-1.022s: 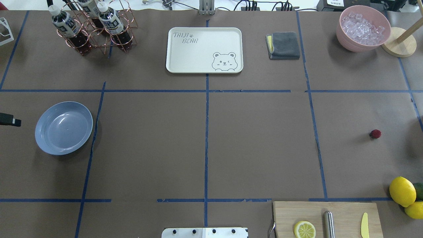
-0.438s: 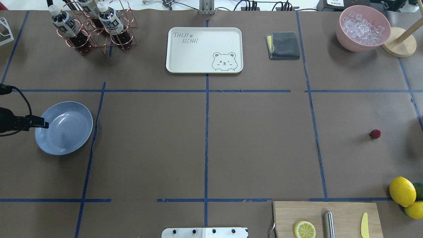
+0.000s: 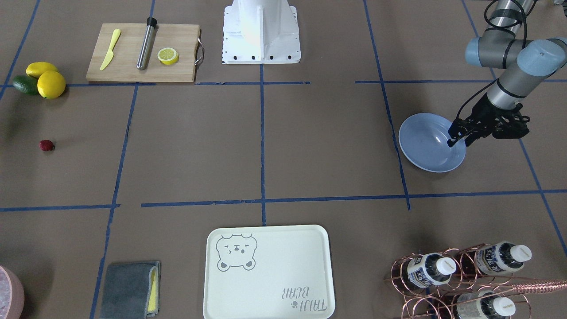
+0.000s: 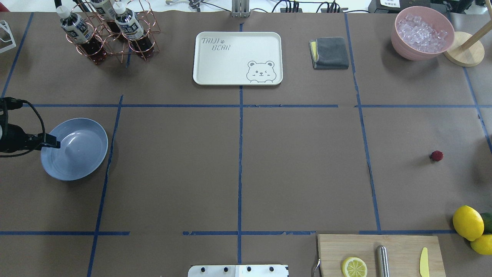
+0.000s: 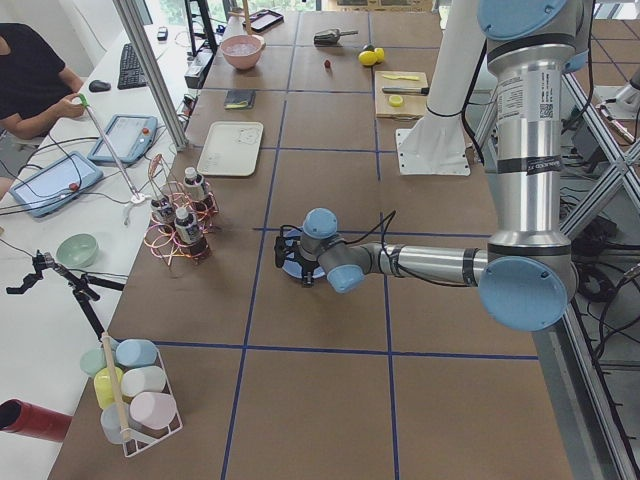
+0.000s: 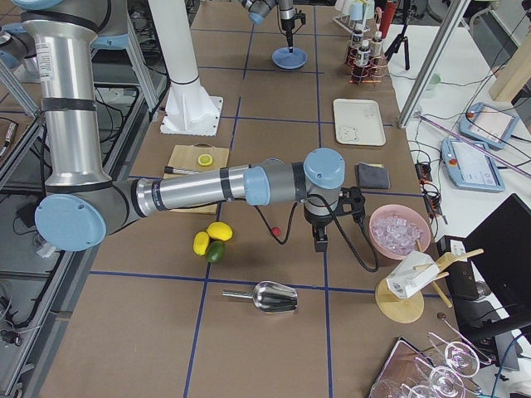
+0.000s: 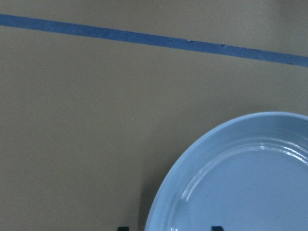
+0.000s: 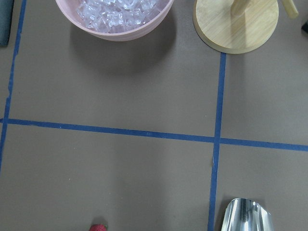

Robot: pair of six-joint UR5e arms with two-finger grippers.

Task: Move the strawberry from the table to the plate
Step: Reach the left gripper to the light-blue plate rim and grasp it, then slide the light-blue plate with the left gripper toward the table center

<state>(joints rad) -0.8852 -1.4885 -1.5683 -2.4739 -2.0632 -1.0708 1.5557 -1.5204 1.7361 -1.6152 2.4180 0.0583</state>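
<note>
Because the strawberry [image 4: 436,156] is so small and roundish, the pick calls for careful centring. It lies alone on the bare brown worktop [image 4: 300,169], toward the robot's right end. Two lemons [image 4: 467,222] and an avocado [image 4: 487,221] sit nearer the robot, well apart from it, so nothing crowds the approach.

The right wrist view catches only the berry's top at its bottom edge, left of the middle. A bowl of ice [image 8: 115,19] and a metal scoop [image 8: 245,214] lie further off. The right hand [image 6: 320,243] hangs over that part of the worktop, but it shows only in the side view, so I cannot tell whether its fingers are spread or together.

I judge that it should shift until the berry is centred, come straight down with fingers parted to either side, then squeeze lightly, since a glancing touch would likely roll it away.

The plate [image 4: 80,154] is at the opposite end, well apart from the berry, so a long carry follows. The left hand [image 3: 460,141] is down at its outer rim, fingers astride the rim and closing on it. It should leave the middle of the plate free for the drop.
</note>
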